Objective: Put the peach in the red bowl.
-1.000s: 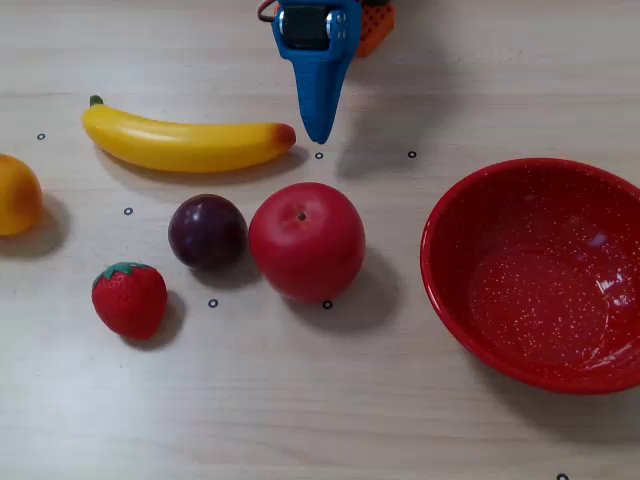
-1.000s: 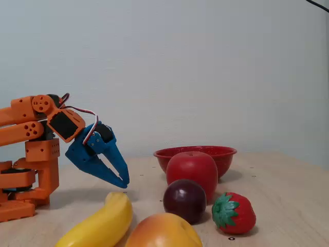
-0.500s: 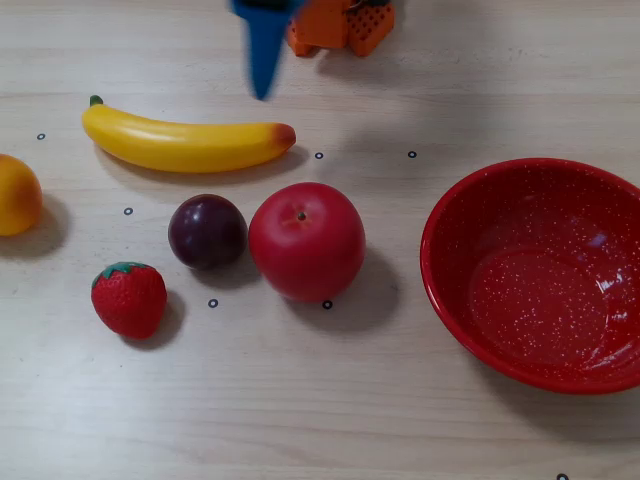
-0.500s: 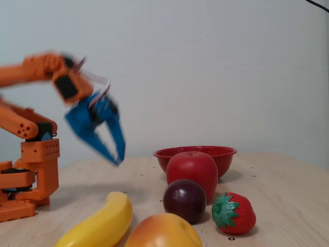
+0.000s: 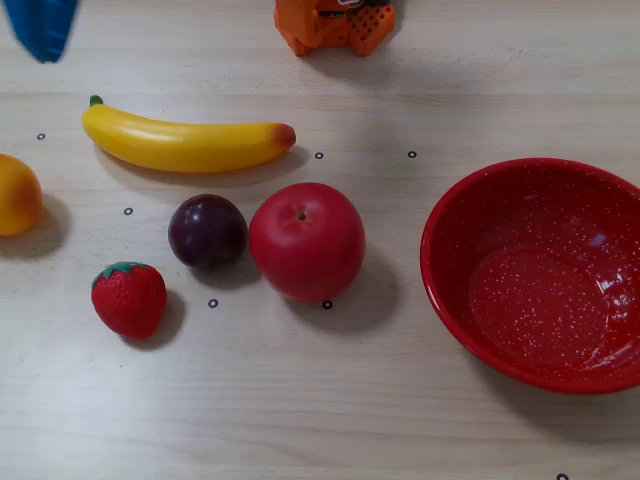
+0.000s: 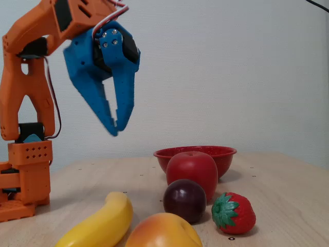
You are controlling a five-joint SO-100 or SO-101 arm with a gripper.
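A blue pincer (image 6: 114, 129) hangs high above the pale wooden counter (image 5: 320, 400), its two fingers parted only narrowly at the tips and gripping nothing, on an orange arm (image 6: 28, 92) whose base stands at the left of the fixed view. In the overhead view only a blue corner of the pincer (image 5: 40, 28) shows at the top left edge.

The red apple (image 5: 306, 241) sits mid-counter and anchors the scene. In the overhead view the peach (image 5: 17, 195) lies well to the apple's left, cut off by the frame's edge and apart from every other fruit. The red bowl (image 5: 450, 290), speckled white and holding nothing, rests near the apple's right. A dark purple plum (image 5: 207, 231) lies just beside the apple on its left, a strawberry (image 5: 129, 298) lower left of that, and a banana (image 5: 185, 143) above and left of the apple.

In the fixed view the peach (image 6: 163, 231) fills the foreground, with the apple (image 6: 191, 172) behind it and the bowl (image 6: 195, 154) beyond.
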